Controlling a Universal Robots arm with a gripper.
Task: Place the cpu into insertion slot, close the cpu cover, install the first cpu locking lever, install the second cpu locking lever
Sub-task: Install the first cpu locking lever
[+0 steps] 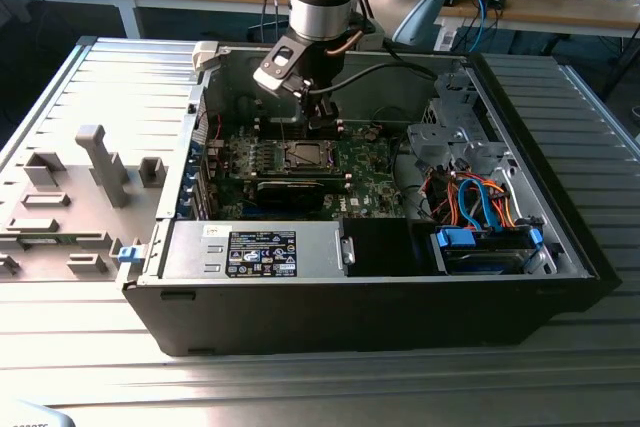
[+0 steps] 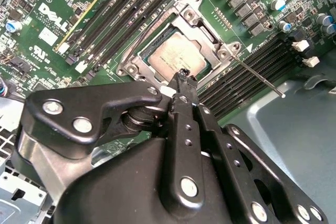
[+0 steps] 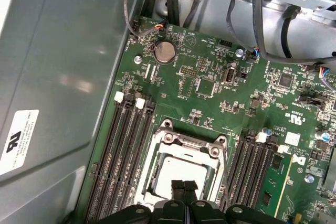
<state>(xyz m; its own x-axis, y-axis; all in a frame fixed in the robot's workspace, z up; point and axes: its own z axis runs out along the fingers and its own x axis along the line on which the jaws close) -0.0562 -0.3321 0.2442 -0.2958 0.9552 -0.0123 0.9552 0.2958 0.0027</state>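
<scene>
I see cpu (image 3: 176, 167) in insertion slot (image 2: 146, 56) w/ cpu cover (image 3: 191, 141) flat over it, inside PC case (image 1: 350, 319). Gripper (image 3: 184, 184) close over it, jaws pressed together.

My gripper (image 2: 184, 77) is built of matt black links, faintly grained, set with bright glossy silver screw heads. The small square cpu (image 2: 176, 56) has a dull silver-grey metal top, the thin square cpu cover (image 2: 210, 34) is shinier bare silvery sheet metal, and the thin wire locking lever (image 2: 257, 77) is polished steel. The green circuit board (image 3: 173, 103) looks slightly glossy, the long narrow memory slots (image 3: 123, 156) are black plastic, and the grey case wall (image 3: 63, 51) is smooth sheet metal with a soft sheen.
</scene>
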